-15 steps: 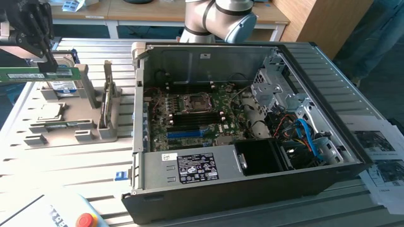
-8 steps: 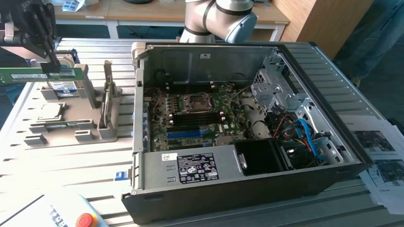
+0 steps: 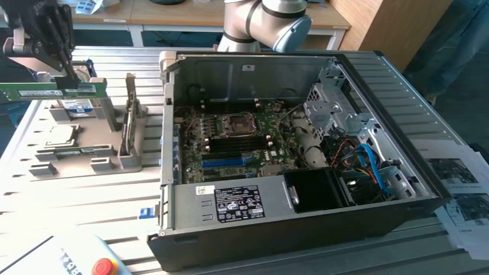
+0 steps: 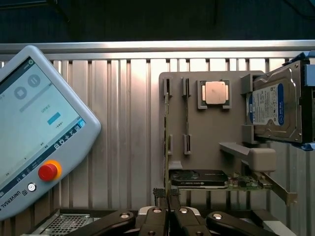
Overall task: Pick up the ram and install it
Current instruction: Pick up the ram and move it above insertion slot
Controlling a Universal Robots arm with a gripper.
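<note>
- The ram (image 3: 31, 91) is held level in the upper left of the exterior view, lifted clear above the grey parts holder (image 3: 84, 154).
- The gripper (image 3: 67, 85) is seen nearly closed, its jaws pinched on the ram's upper edge.
- The open computer case (image 3: 306, 149) is seen centre-right, well apart from the ram.

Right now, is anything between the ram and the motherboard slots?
Yes: the case's side wall rises between the ram, held in the pincer, and the slots. The slots themselves lie uncovered.
</note>
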